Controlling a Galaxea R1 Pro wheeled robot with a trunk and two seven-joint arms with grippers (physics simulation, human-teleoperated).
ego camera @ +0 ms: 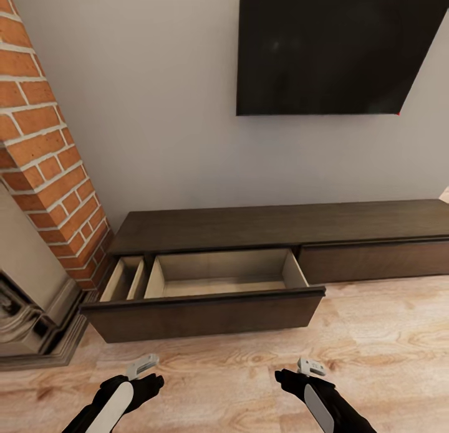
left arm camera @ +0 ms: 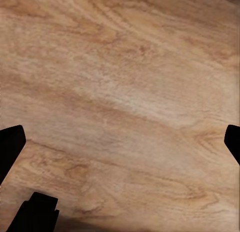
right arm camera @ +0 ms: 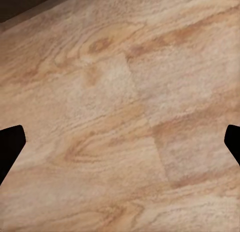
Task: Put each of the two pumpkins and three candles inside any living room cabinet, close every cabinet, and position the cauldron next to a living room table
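The long dark brown cabinet (ego camera: pixel 280 224) stands against the grey wall ahead. Its wide left drawer (ego camera: pixel 206 311) is pulled out, and the pale wood inside (ego camera: pixel 224 274) holds nothing that I can see. My left gripper (ego camera: pixel 142 366) and right gripper (ego camera: pixel 310 366) hang low over the floor in front of the drawer, apart from it. Both are open: in each wrist view the dark fingertips (left arm camera: pixel 10 144) (right arm camera: pixel 10 144) sit far apart with bare floorboards between them. The pumpkins, candles, cauldron and table are out of view.
A red brick chimney (ego camera: pixel 43 165) with a carved fireplace base (ego camera: pixel 25 308) stands close on the left of the cabinet. A black screen (ego camera: pixel 337 47) hangs on the wall above. The cabinet's right drawer front (ego camera: pixel 374 261) is shut. Light wood floor (ego camera: pixel 374 339) spreads to the right.
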